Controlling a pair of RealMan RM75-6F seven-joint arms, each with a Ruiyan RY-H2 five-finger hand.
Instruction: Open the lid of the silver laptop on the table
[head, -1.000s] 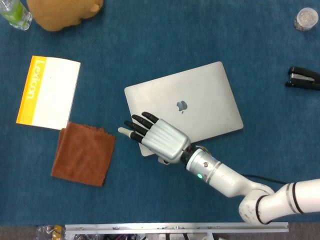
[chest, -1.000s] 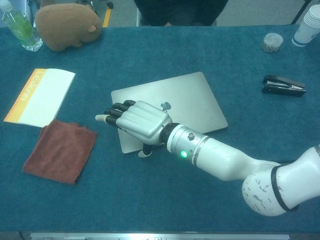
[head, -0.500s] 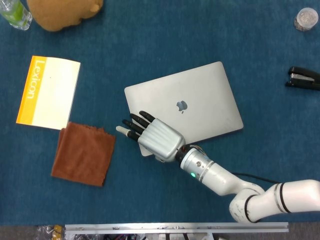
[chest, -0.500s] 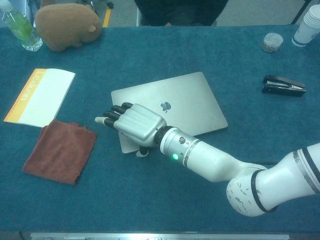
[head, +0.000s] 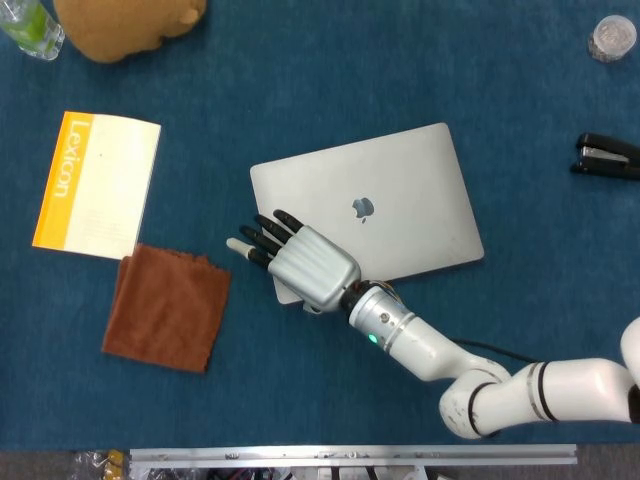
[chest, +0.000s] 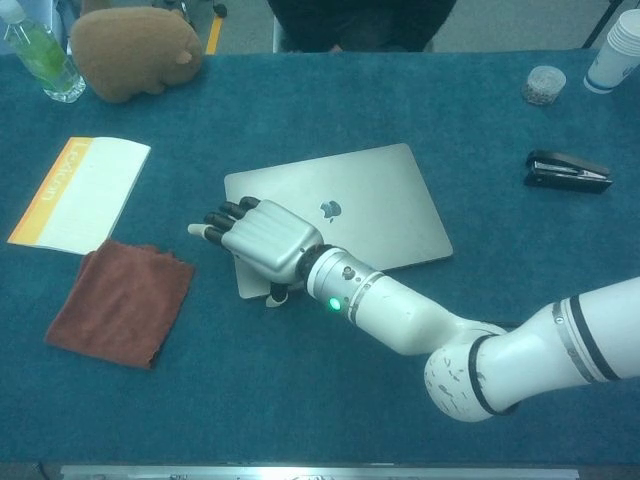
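Note:
The silver laptop (head: 385, 200) lies shut on the blue table, logo up, also seen in the chest view (chest: 355, 195). My right hand (head: 305, 265) rests palm-down on its lid by the near-left corner, fingers stretched out past the left edge. In the chest view the right hand (chest: 262, 238) lies just behind that corner and its thumb (chest: 274, 296) sits at the laptop's front edge. The hand holds nothing. My left hand is not in either view.
A yellow-and-white booklet (head: 97, 185) and a brown cloth (head: 167, 307) lie to the left. A plush toy (head: 125, 25) and a bottle (head: 30, 28) stand at the far left. A stapler (head: 607, 157), a small jar (head: 612, 38) and paper cups (chest: 620, 50) are at the right.
My right hand has slid leftwards along the laptop's near-left corner, its forearm following. The laptop has turned slightly under it. The lid stays shut.

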